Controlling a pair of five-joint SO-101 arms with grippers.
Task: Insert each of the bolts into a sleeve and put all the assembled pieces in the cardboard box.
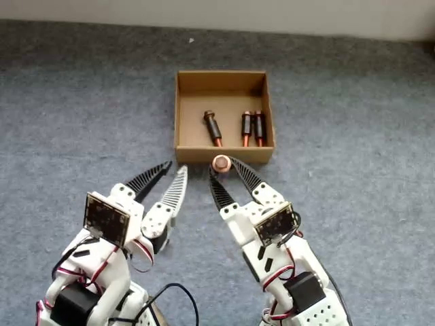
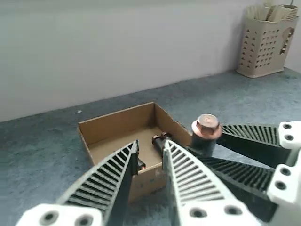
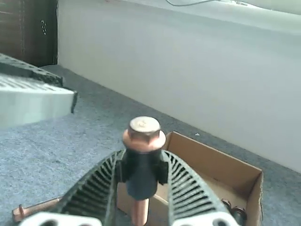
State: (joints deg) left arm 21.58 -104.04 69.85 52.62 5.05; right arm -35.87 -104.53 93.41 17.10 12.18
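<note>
The cardboard box (image 1: pixel 224 155) lies at the table's middle back and holds three assembled pieces: one on the left (image 1: pixel 213 128) and two side by side (image 1: pixel 246 128) (image 1: pixel 259 128). My right gripper (image 1: pixel 222 165) is just in front of the box's near wall, shut on a black sleeve (image 3: pixel 141 174) with a copper bolt (image 3: pixel 143 134) standing upright in it. My left gripper (image 1: pixel 176 167) hangs open and empty beside it, to the left. In the left wrist view, the box (image 2: pixel 117 123) sits beyond the open left gripper (image 2: pixel 150 150). One loose copper bolt (image 3: pixel 35 209) lies on the carpet.
Grey carpet (image 1: pixel 353 122) covers the table around the box. A pale wall runs behind it. In the left wrist view a perforated beige basket (image 2: pixel 265 40) stands far off by the wall.
</note>
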